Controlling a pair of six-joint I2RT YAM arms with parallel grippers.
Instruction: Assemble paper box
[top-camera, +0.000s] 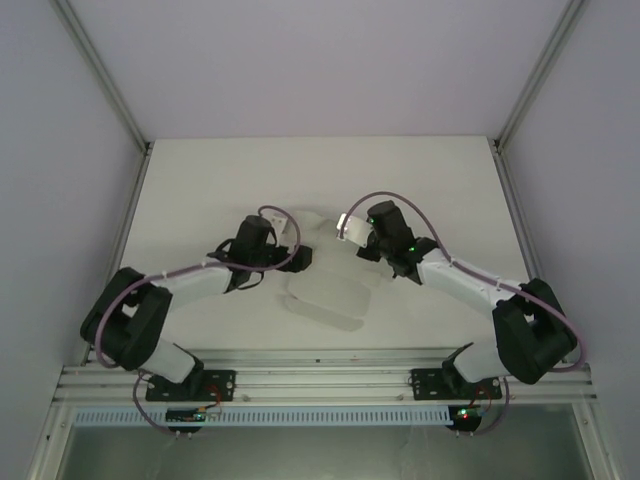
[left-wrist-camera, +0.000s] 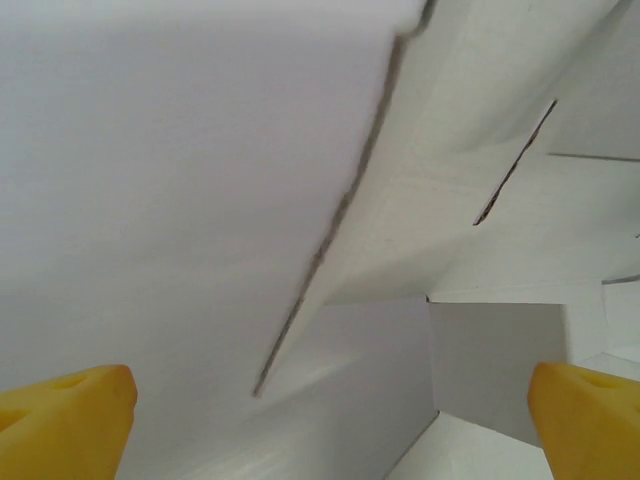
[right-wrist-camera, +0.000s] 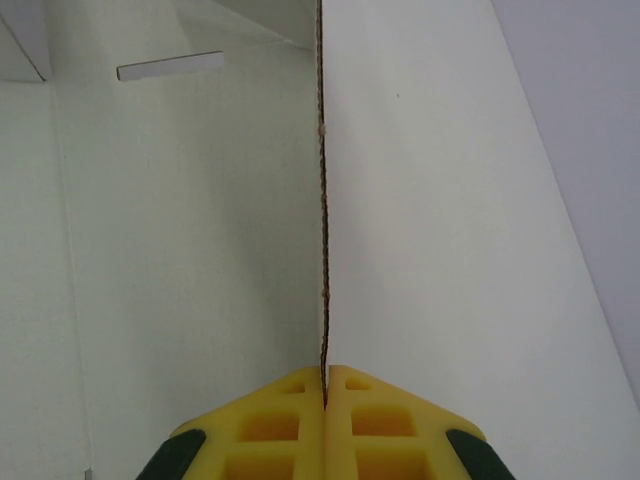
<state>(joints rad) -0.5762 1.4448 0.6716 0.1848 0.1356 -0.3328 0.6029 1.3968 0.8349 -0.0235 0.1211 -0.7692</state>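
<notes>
- The paper box (top-camera: 325, 290) lies mid-table (top-camera: 200, 190) between the two arms, partly folded (white card on a pale surface, so its outline is faint).
- The right gripper (top-camera: 350, 228) sits at the far right part of the box. Its yellow pads (right-wrist-camera: 290, 405) are pressed together on the thin edge of an upright card panel.
- The left gripper (top-camera: 288, 238) sits at the far left part of the box. Its yellow fingers (left-wrist-camera: 70, 420) are spread fully apart, with card flaps ahead of them, and they grip nothing.

The paper box (right-wrist-camera: 440, 220) is smooth, matt white card; cut edge at the right gripper (right-wrist-camera: 325, 374) rough, brown. Its pads (right-wrist-camera: 270, 428): matt yellow, foam-like
</notes>
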